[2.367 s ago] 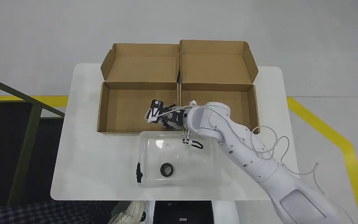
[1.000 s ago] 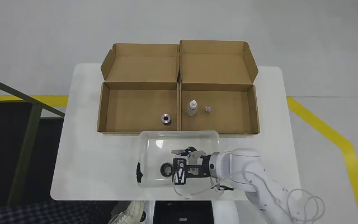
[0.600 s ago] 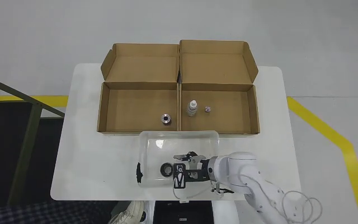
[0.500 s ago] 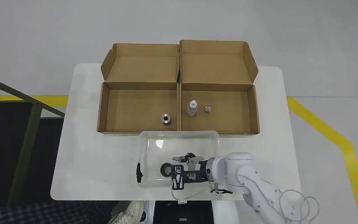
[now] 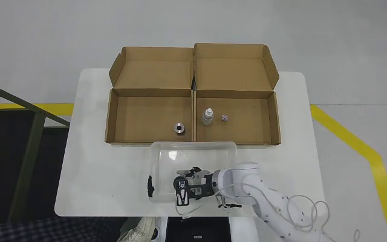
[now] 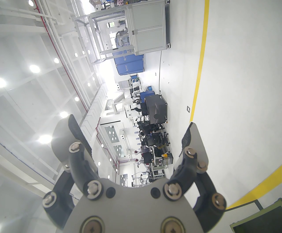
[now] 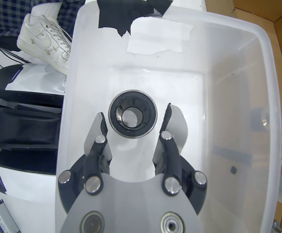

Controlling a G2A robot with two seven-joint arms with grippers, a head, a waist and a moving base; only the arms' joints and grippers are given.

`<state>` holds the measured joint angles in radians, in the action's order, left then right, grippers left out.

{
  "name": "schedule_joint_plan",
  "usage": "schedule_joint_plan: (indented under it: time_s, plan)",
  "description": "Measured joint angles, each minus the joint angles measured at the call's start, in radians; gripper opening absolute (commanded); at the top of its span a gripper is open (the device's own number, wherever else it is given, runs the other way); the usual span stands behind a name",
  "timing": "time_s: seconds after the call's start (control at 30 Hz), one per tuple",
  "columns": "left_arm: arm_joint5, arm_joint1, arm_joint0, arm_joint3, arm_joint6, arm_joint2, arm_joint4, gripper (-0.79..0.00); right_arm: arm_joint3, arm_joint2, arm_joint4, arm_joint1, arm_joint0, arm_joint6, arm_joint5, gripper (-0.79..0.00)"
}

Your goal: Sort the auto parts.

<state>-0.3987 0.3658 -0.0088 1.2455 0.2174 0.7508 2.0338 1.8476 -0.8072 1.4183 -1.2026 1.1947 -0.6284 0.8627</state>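
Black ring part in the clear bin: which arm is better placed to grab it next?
Right. The right gripper, open, straddles the ring part inside the clear bin, gaps on both sides. The left gripper faces the room, away from the table.

black bearing [image 7: 115,113], translucent white bin [image 7: 233,55], brown boxes [image 5: 145,116]
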Motion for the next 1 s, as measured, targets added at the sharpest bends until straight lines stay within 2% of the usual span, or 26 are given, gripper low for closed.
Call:
schedule_joint_plan:
  time_s: [0.2,0.37,0.4,0.47,0.57,0.6,0.63,1.0]
  plan:
    - [0.0,0.0,0.0,0.0,0.0,0.0,0.0,0.0,-0.041,0.039,-0.006,-0.011,-0.034,0.014,-0.018,-0.246]
    - [0.0,0.0,0.0,0.0,0.0,0.0,0.0,0.0,-0.066,0.054,-0.014,-0.016,-0.057,0.023,-0.027,-0.317]
    - [0.0,0.0,0.0,0.0,0.0,0.0,0.0,0.0,-0.07,0.056,-0.018,-0.017,-0.061,0.025,-0.027,-0.4]
    - [0.0,0.0,0.0,0.0,0.0,0.0,0.0,0.0,-0.075,0.058,-0.023,-0.017,-0.066,0.029,-0.024,-0.465]
    - [0.0,0.0,0.0,0.0,0.0,0.0,0.0,0.0,-0.084,0.061,-0.035,-0.018,-0.073,0.038,-0.015,-0.634]
    - [0.0,0.0,0.0,0.0,0.0,0.0,0.0,0.0,-0.087,0.062,-0.039,-0.018,-0.076,0.041,-0.011,-0.73]
    - [0.0,0.0,0.0,0.0,0.0,0.0,0.0,0.0,-0.089,0.063,-0.042,-0.018,-0.078,0.044,-0.009,-0.785]
    - [0.0,0.0,0.0,0.0,0.0,0.0,0.0,0.0,-0.092,0.043,-0.089,-0.014,-0.094,0.1,0.003,-0.785]
